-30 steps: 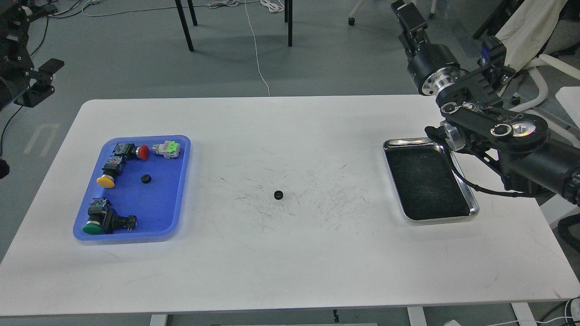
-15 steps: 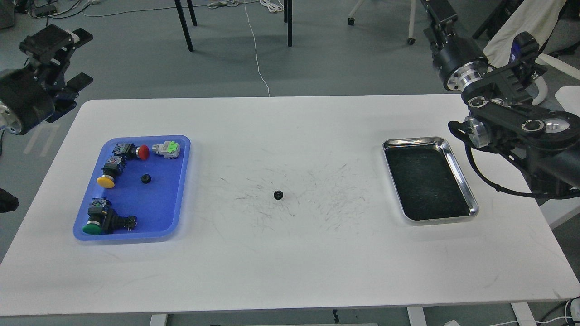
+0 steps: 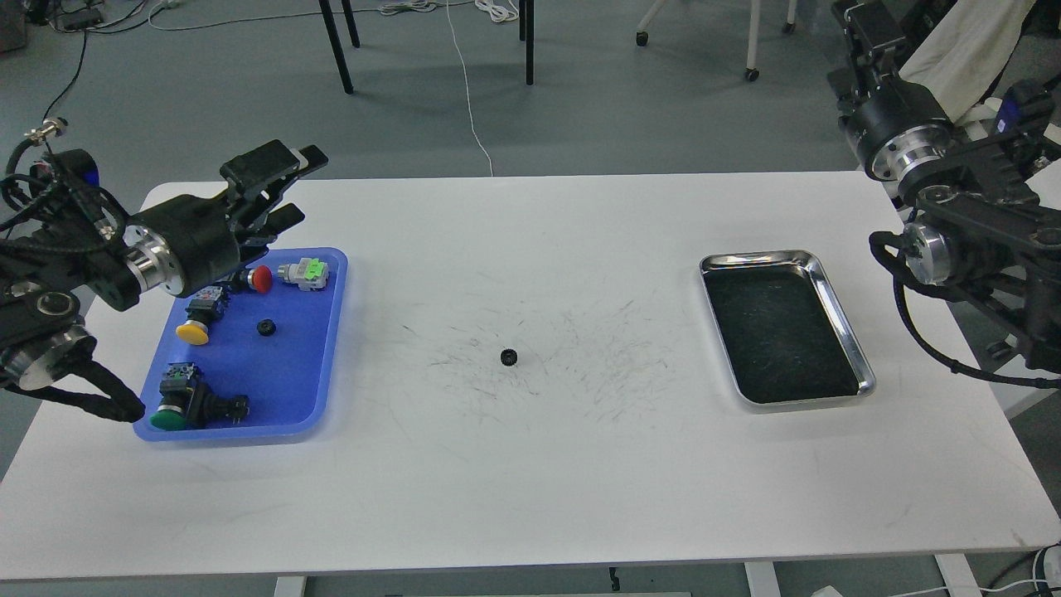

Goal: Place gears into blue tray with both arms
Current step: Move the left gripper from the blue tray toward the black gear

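Note:
One small black gear (image 3: 509,357) lies on the bare white table near its middle. A second gear (image 3: 266,327) rests inside the blue tray (image 3: 286,377) at the left. My left gripper (image 3: 286,189) hovers over the tray's far edge, pointing right, open with nothing between its fingers. It is well to the left of the table gear. My right gripper (image 3: 862,29) is raised at the top right, beyond the table's far corner; its fingers run up to the frame edge and cannot be told apart.
The blue tray also holds push-buttons with red (image 3: 260,279), yellow (image 3: 193,332) and green (image 3: 168,419) caps and a grey-green part (image 3: 305,273). A steel tray (image 3: 758,259) with a dark inside sits at the right. Chair legs and cables stand beyond the table.
My left arm has swung in from the left edge, its gripper now over the blue tray's far side. The right arm has drawn back to the right. Both gears stayed put.

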Robot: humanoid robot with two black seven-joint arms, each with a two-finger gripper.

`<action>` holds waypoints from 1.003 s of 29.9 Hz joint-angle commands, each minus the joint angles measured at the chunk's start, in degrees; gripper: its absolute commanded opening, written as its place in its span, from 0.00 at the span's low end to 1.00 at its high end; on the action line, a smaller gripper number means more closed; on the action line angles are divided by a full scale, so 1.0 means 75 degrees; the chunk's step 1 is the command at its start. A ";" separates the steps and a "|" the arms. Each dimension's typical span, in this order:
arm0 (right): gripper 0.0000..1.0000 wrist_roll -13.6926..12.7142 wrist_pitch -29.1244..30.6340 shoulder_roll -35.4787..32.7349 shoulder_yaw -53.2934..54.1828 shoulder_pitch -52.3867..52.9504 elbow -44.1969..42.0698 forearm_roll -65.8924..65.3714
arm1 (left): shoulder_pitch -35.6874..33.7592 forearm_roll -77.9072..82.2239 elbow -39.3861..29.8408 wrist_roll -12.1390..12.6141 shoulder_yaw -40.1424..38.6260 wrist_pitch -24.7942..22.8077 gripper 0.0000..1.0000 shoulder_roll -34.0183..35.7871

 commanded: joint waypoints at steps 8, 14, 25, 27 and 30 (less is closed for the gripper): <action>0.93 0.0001 0.0017 -0.0148 -0.0022 0.0011 0.0055 0.0000 | -0.0862 0.1201 0.0204 -0.0027 0.1793 0.0193 0.98 -0.1088; 0.93 -0.0069 0.0088 -0.0276 0.0095 -0.0013 0.0032 0.0374 | -0.1260 0.1225 0.0485 -0.0039 0.2542 0.0263 0.99 -0.1849; 0.94 -0.0081 0.0508 -0.0487 0.0504 -0.0294 0.0044 0.1874 | -0.1776 0.1799 0.0696 -0.0074 0.3563 0.0544 0.98 -0.3407; 0.94 -0.0093 0.0626 -0.0487 0.0645 -0.0422 0.0044 0.1946 | -0.1858 0.1811 0.0917 -0.0063 0.3785 0.0603 0.98 -0.3665; 0.94 -0.0093 0.0732 -0.0499 0.0692 -0.0470 0.0032 0.1957 | -0.1905 0.1823 0.1714 -0.0074 0.4300 0.0813 0.98 -0.4414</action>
